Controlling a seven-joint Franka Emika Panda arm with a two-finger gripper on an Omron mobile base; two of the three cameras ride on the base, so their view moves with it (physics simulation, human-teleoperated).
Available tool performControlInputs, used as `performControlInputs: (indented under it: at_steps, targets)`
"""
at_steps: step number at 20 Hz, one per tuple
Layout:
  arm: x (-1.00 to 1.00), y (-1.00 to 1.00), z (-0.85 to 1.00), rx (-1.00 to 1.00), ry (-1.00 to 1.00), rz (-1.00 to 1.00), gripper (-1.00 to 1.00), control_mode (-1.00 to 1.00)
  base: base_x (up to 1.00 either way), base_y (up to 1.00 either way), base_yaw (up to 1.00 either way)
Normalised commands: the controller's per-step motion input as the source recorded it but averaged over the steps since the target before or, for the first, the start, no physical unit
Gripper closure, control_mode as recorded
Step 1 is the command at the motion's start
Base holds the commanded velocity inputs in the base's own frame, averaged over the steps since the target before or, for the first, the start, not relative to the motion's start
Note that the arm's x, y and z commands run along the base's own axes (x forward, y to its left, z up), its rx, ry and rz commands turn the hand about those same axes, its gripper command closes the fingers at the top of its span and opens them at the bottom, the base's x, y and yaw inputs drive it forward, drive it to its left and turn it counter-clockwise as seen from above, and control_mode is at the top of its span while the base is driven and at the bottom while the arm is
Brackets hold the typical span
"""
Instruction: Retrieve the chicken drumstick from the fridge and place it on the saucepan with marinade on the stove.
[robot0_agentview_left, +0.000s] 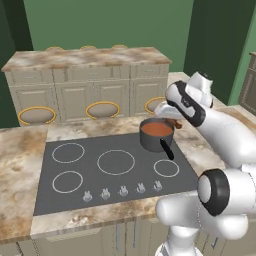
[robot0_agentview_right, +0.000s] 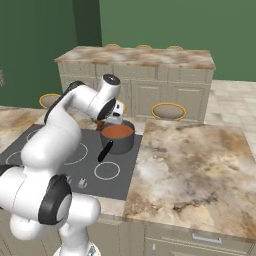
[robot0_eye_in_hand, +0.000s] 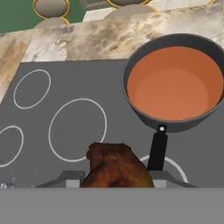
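One chicken drumstick (robot0_eye_in_hand: 114, 167) is seen clamped between the jaws, which are set roughly half apart around it, and it is carried above the stove (robot0_eye_in_hand: 78, 109) just short of the saucepan (robot0_eye_in_hand: 175, 83). From the hand view the gripper (robot0_agentview_left: 172, 121) is found on the near side of the pot, beside it and not above the marinade (robot0_agentview_left: 156, 129). A release made now is judged risky: the meat is not yet centred over the round opening, and it could strike the rim, tip the pot, or drop onto the cooktop or the marble tabletop (robot0_agentview_right: 200, 165). A drop from height could also splash the liquid, and the short black handle (robot0_eye_in_hand: 157, 148) could be knocked if the hand is lowered carelessly. The drumstick's long axis cannot be fixed with confidence, since its lower part is cut off in the hand view; the visible knobbly end is pointed away from the hand, towards the burner rings.
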Motion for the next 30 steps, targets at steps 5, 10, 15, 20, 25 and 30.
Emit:
performControlInputs:
  at_steps: [5, 10, 15, 20, 25, 30]
  targets:
    - [0.34, 0.00, -0.37, 0.00, 0.00, 0.00, 1.00, -1.00, 0.00, 0.00, 0.00]
    - [0.32, 0.00, -0.29, 0.00, 0.00, 0.00, 1.00, -1.00, 0.00, 0.00, 0.00]
    - [0.36, 0.00, -0.20, 0.00, 0.00, 0.00, 1.00, -1.00, 0.00, 0.00, 0.00]
    - [0.39, 0.00, -0.19, 0.00, 0.00, 0.00, 1.00, -1.00, 0.00, 0.00, 0.00]
    - [0.35, 0.00, -0.20, 0.00, 0.00, 0.00, 1.00, -1.00, 0.00, 0.00, 0.00]
    - [0.36, 0.00, -0.18, 0.00, 0.00, 0.00, 1.00, -1.00, 0.00, 0.00, 0.00]
